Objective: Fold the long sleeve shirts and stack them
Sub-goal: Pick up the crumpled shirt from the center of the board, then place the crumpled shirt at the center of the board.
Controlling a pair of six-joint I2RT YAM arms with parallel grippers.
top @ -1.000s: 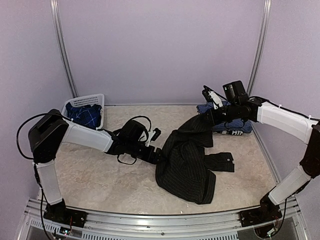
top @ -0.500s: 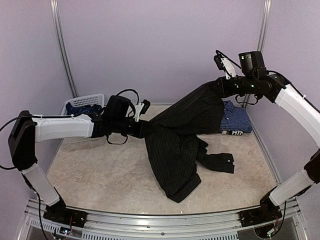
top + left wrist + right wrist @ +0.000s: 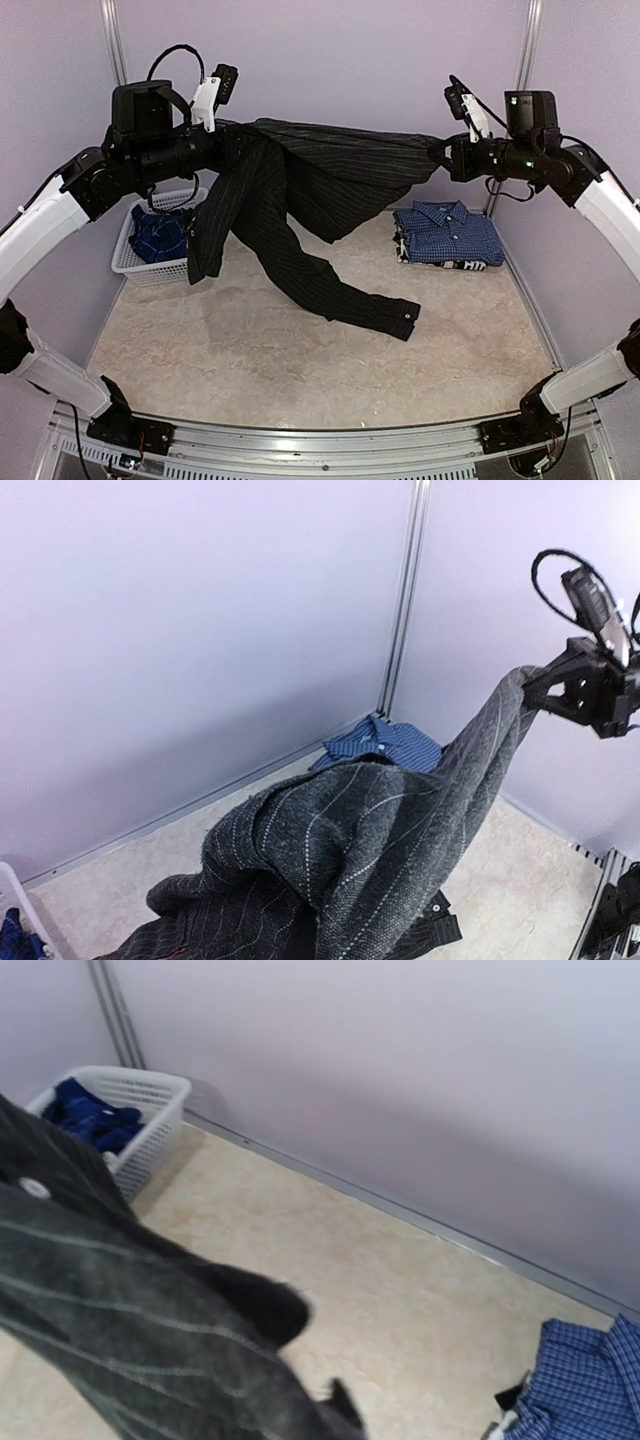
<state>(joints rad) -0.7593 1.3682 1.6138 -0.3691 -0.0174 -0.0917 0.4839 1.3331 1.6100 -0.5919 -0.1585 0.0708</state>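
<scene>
The black shirt (image 3: 320,170) has risen off the bench (image 3: 250,370) and now hangs across the upper frame. The left gripper (image 3: 228,140) and right gripper (image 3: 440,157) each clamp an end, and one sleeve trails to centre. The checked shirt (image 3: 447,232) lies folded at right. The plaid shirt (image 3: 158,232) sits in the basket (image 3: 124,262) at left.

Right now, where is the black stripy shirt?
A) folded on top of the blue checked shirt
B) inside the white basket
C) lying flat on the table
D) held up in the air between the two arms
D: the black pinstriped shirt hangs stretched between the left arm and the right arm, above the table.
</scene>
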